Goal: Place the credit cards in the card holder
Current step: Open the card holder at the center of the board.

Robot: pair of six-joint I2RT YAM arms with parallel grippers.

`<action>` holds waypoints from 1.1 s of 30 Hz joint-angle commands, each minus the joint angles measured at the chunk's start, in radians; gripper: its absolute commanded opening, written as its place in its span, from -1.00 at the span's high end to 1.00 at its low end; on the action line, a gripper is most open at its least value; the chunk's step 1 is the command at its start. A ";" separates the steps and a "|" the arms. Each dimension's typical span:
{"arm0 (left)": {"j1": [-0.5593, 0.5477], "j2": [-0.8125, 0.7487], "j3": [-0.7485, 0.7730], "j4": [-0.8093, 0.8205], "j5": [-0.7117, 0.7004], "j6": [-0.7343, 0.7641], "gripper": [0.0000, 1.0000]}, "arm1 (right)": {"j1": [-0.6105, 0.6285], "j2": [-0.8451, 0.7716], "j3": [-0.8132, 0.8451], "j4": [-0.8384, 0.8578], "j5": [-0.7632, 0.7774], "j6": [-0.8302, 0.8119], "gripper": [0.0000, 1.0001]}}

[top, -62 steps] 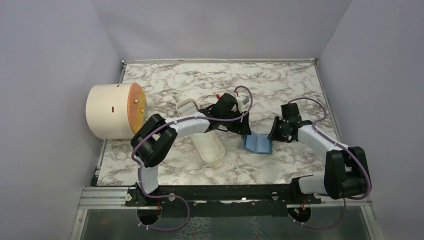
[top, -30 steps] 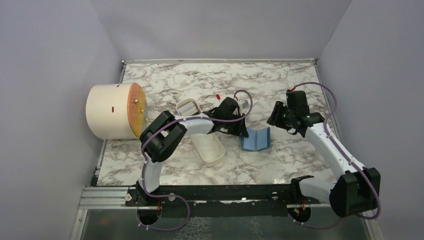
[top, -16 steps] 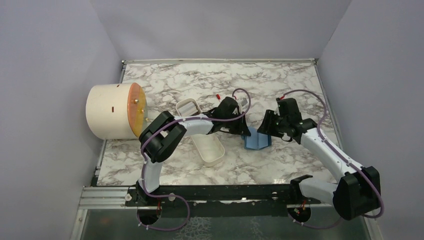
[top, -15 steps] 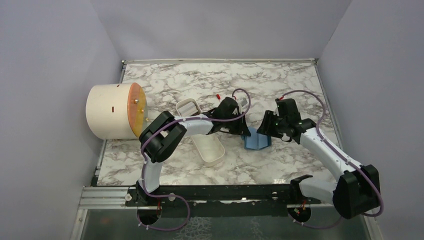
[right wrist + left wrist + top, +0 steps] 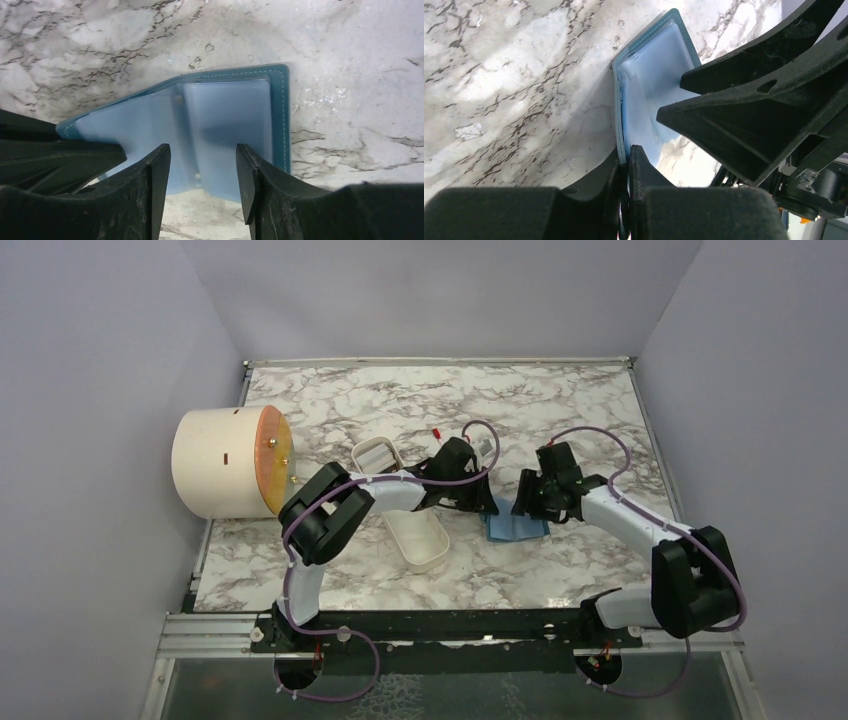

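Observation:
The teal-blue card holder lies open on the marble table, its pale clear pockets facing up. My left gripper is shut on the edge of its left panel; that panel stands tilted up from the table. My right gripper hangs open just over the right panel, and between its fingers there is only the pocket below. In the left wrist view the right gripper's black fingers reach in over the holder. No credit cards are in view.
A cream cylinder with a round orange face lies at the left table edge. A long white oval tray sits under my left forearm. Grey walls close in the table on three sides.
My right arm has moved a little left over the card holder. The holder's right panel has gone from standing in a V to lying flatter. The left gripper has kept its place.

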 commanded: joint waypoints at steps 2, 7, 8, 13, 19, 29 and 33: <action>0.002 0.010 0.027 -0.096 -0.086 0.106 0.58 | 0.016 0.044 -0.021 0.057 0.073 -0.017 -0.04; 0.013 -0.005 0.043 -0.136 -0.111 0.140 0.28 | 0.045 0.069 -0.004 0.042 0.104 0.009 -0.04; 0.014 -0.007 0.044 -0.137 -0.112 0.140 0.25 | 0.050 0.071 0.001 0.037 0.111 0.013 -0.04; 0.018 -0.017 0.045 -0.148 -0.115 0.138 0.23 | 0.072 0.062 0.034 -0.007 0.139 0.038 -0.04; 0.020 -0.017 0.031 -0.125 -0.100 0.129 0.54 | 0.110 0.024 0.067 -0.043 0.141 0.073 -0.01; 0.019 -0.006 -0.032 0.015 -0.043 0.012 0.88 | 0.161 0.084 0.095 -0.038 0.176 0.117 -0.01; 0.018 -0.002 -0.060 0.086 -0.033 -0.054 0.94 | 0.177 0.126 0.098 -0.030 0.227 0.122 -0.01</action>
